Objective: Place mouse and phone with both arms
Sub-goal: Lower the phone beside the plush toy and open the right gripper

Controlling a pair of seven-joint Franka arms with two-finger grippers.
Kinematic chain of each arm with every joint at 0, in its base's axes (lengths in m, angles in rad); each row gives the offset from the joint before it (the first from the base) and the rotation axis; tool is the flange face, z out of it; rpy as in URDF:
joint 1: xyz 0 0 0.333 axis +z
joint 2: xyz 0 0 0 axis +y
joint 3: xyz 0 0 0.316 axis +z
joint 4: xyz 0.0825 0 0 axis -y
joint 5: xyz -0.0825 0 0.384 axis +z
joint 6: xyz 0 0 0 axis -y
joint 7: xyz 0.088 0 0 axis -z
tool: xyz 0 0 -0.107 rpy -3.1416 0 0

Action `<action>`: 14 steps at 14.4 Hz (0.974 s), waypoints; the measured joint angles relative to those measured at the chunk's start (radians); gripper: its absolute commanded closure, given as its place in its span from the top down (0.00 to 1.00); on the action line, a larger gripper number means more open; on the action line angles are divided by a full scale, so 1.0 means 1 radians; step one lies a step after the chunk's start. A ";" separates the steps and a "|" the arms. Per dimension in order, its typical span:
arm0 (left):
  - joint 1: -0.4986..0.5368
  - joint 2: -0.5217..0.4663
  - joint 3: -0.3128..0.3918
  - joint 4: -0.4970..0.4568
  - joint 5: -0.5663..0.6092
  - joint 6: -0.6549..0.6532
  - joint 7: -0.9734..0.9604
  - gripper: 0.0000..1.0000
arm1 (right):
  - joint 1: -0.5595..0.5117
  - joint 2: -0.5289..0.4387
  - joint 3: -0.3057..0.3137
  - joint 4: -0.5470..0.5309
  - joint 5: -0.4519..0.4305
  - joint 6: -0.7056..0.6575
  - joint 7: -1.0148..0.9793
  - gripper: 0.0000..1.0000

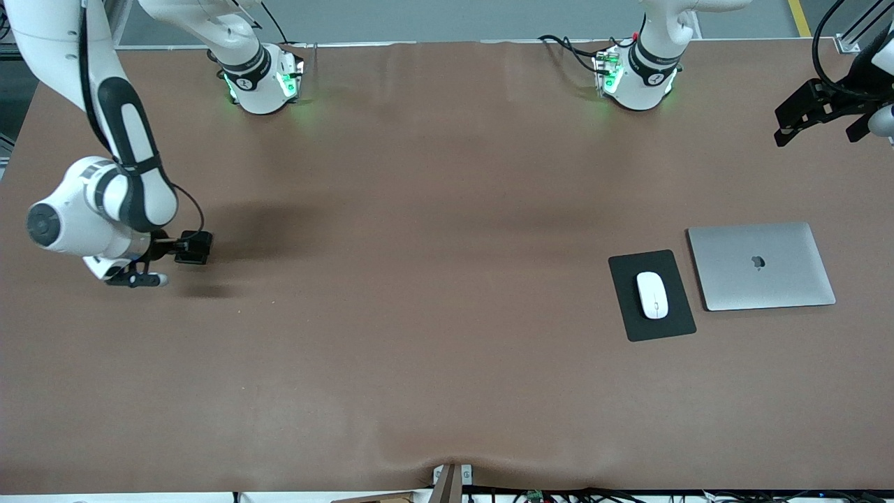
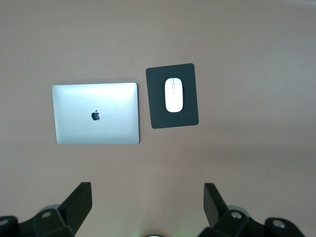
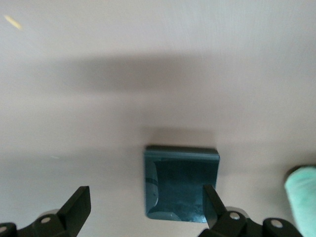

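The white mouse lies on a black pad toward the left arm's end of the table; it also shows in the left wrist view. The phone, a dark glossy slab, lies flat on the table in the right wrist view, under my right gripper. That gripper is open, with one finger over the phone's edge. In the front view the right gripper is low at the right arm's end and partly hides the phone. My left gripper is open, empty and held high at the table's edge.
A closed silver laptop lies beside the pad, closer to the left arm's end; it also shows in the left wrist view. A pale green object shows at the edge of the right wrist view. The brown table spreads between the arms.
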 measured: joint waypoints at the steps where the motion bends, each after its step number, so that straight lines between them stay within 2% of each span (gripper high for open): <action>1: 0.000 0.000 0.000 0.000 0.000 0.000 0.000 1.00 | 0.000 -0.004 0.000 0.054 0.000 -0.042 0.000 1.00; 5: 0.000 0.000 0.000 0.000 0.000 0.000 0.000 1.00 | 0.000 -0.010 -0.001 0.243 0.001 -0.137 0.000 1.00; 10: 0.000 0.000 -0.002 0.000 0.000 0.000 0.000 1.00 | -0.016 -0.005 -0.009 0.557 -0.002 -0.491 0.000 1.00; 14: -0.002 0.000 -0.004 0.000 0.000 0.000 -0.001 1.00 | -0.023 0.004 -0.019 0.682 -0.018 -0.594 0.000 1.00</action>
